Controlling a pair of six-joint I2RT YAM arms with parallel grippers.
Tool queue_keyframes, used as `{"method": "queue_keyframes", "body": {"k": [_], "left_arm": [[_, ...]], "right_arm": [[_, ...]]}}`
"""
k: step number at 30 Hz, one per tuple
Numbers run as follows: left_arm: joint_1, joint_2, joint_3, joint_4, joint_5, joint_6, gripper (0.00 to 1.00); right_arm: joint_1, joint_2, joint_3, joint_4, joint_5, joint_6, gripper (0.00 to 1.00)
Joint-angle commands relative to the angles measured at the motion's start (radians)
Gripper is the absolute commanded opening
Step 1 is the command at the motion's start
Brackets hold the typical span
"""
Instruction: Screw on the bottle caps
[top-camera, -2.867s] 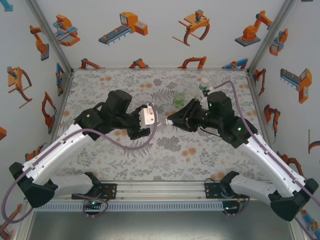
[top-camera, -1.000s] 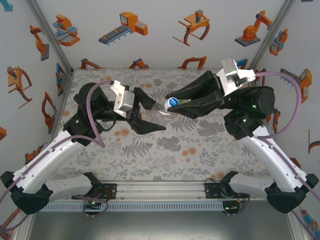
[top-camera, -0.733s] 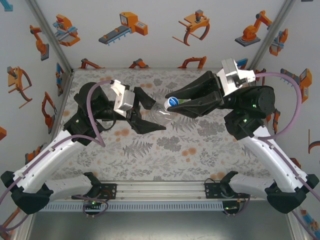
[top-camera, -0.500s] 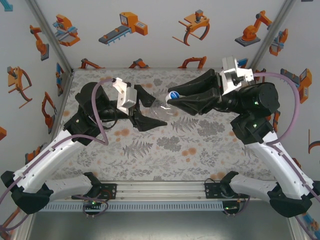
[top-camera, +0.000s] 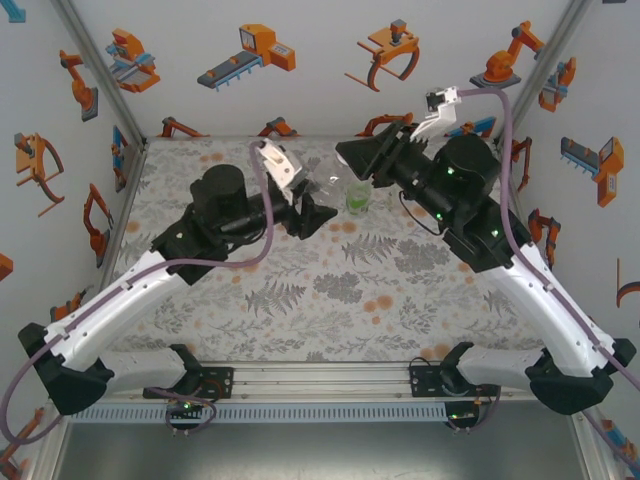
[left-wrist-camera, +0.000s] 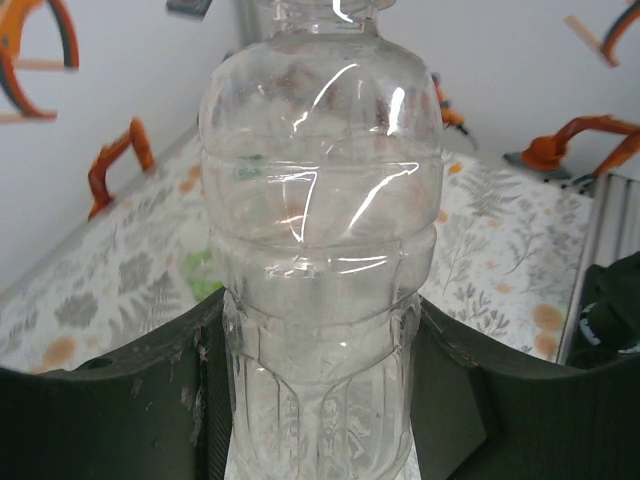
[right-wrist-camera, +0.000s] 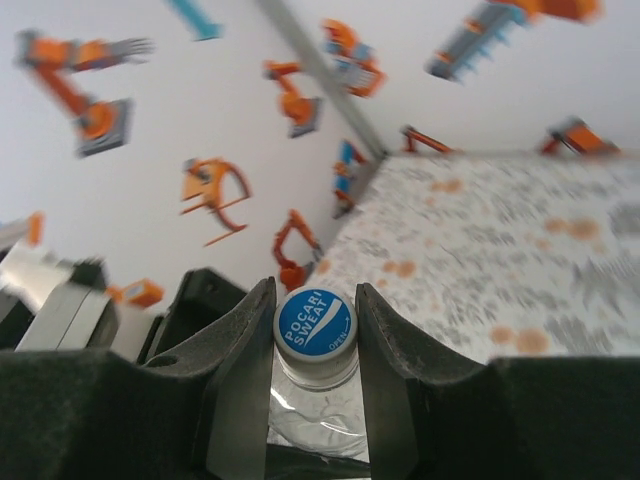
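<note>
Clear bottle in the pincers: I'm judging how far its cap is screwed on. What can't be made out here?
Thread depth of the cap: right wrist view, fingers of the right pincer cover its sides.
Neck and cap: left wrist view, cut off at the top edge above the clear bottle.
Cap: top external view, hidden under the right pincer.

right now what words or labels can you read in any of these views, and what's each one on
"POCARI SWEAT": on the blue top of the cap, which is pinched by the right gripper.
"OPEN": small print under it on the same cap.
Clear bottle held in the left gripper: no print to read.
Green bottle on the table: too small to read anything.
</note>
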Motion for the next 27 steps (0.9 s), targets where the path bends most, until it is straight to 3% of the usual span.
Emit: {"method": "queue_keyframes", "body": {"k": [1,4,12,16,17,21,27], "left_arm": [[-0.028,0.028,0.061,-0.013,-0.350,-0.061,0.00],[-0.051,0.069,0.094,-0.075,-0.442,-0.088,0.00],[-0.049,0.034,-0.005,0.048,-0.293,-0.154,0.04],[-0.034,0.021,-0.031,0.113,-0.066,-0.133,0.03],[-0.033,0.018,-0.036,0.134,-0.029,-0.138,0.01],[-0.029,0.018,-0.031,0.178,0.124,-0.140,0.00],[-0.026,0.011,-0.031,0.312,0.485,-0.132,0.00]], "right_arm": [[0.008,0.027,0.013,-0.253,0.224,0.180,0.00],[0.008,0.062,0.030,-0.264,0.187,0.219,0.00],[0.007,0.054,0.008,-0.166,0.040,0.112,0.01],[0.006,0.007,-0.017,-0.066,-0.065,-0.010,0.43],[0.005,-0.008,-0.024,-0.042,-0.080,-0.029,0.49],[-0.002,-0.083,-0.099,0.152,-0.207,-0.142,0.60],[-0.002,-0.185,-0.199,0.482,-0.530,-0.277,0.63]]}}
